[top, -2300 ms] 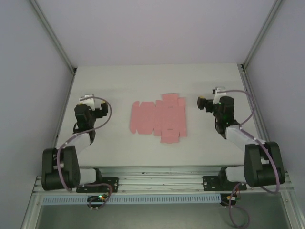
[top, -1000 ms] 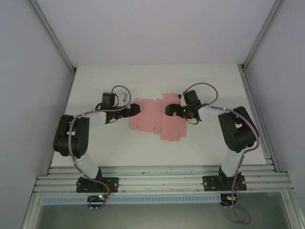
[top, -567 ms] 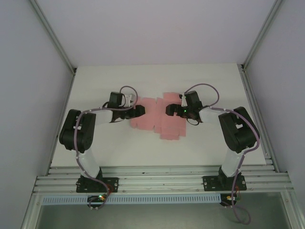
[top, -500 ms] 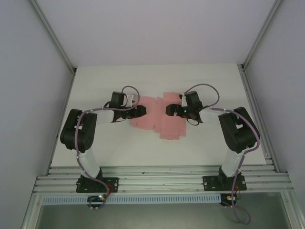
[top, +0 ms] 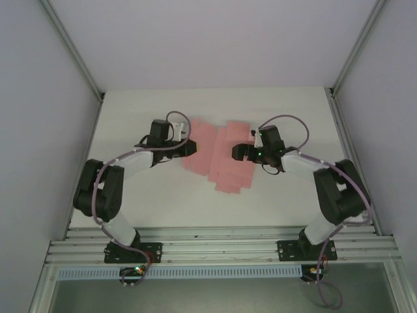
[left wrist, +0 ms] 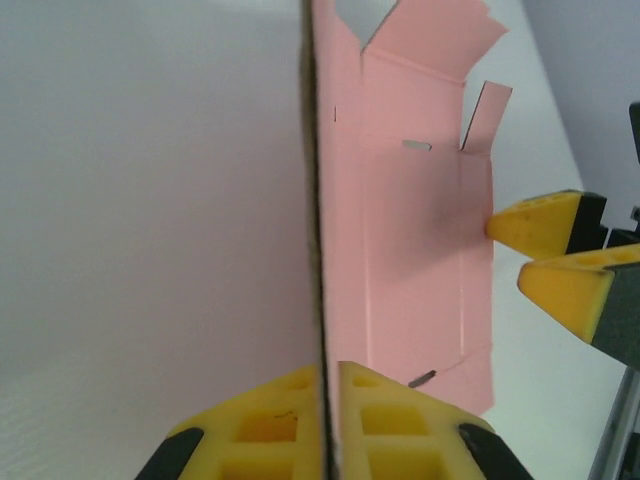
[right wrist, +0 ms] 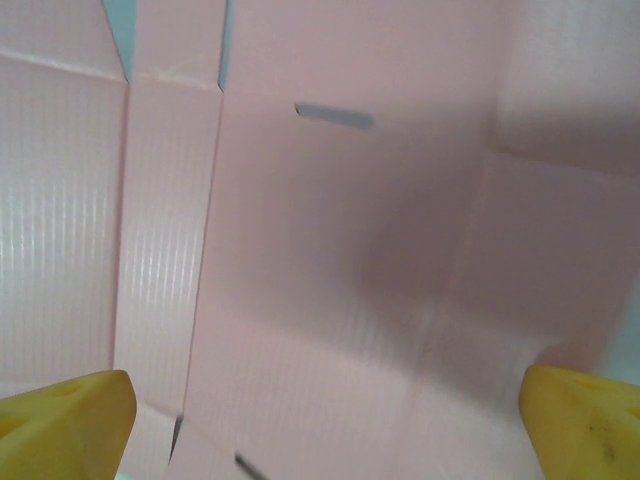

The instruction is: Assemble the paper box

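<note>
Left arm (top: 133,158): is extended forward, elbow bent inward.
Left gripper (left wrist: 325,372): is clamped on the paper box (left wrist: 410,250) edge.
Right arm (top: 303,163): is extended, angled inward.
Right gripper (right wrist: 325,390): is held wide open.

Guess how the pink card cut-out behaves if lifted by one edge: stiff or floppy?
Probably light: the pink card cut-out looks hairline-thin edge-on where the left gripper pinches it. Likely to hinge at its scored creases, while panels look flat between them. It may skate on the smooth white table if pushed.

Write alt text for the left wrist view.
Left gripper shut on the edge of the pink card. The card's panels and tabs spread right over the white table; the right gripper sits open at its far edge.
</note>
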### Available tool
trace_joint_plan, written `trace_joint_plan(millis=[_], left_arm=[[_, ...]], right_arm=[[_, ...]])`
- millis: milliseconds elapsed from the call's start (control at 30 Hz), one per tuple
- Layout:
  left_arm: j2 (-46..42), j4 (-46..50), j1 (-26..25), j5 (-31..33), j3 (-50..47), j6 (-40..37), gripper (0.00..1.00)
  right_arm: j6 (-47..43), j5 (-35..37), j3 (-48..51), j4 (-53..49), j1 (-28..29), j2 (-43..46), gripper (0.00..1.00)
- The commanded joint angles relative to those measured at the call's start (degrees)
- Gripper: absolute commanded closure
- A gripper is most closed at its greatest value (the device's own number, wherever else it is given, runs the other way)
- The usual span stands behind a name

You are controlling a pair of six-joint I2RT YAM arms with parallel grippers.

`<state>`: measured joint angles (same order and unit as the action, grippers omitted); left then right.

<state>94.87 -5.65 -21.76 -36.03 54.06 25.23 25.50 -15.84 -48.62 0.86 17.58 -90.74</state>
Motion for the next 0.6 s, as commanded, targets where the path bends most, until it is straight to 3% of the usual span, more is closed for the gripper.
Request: trace_joint_plan(millis=[0,200,400,567], left_arm=[[-6.0,-2.1,0.2,-0.1,-0.6,-1.5,1.00],[-16.0,-5.5,-0.1,-2.9,-0.8,-0.6,1.00],[-24.8,-9.0,-0.9,-5.1,-1.2,0.5,0.96],[-28.4,-11.2,-1.8,-9.7,-1.0,2.5,0.96]], right_arm=[[-1.0,2.7,1.8,-3.5,-0.8,8.7,0.00],[3.3,2.4,8.7,-1.6,-4.5,25.1,0.00],[8.7,-12.7,15.9,10.7,-12.5,34.0,0.00],[8.8,-20.6,16.1,17.0,-13.1,33.2,0.01]])
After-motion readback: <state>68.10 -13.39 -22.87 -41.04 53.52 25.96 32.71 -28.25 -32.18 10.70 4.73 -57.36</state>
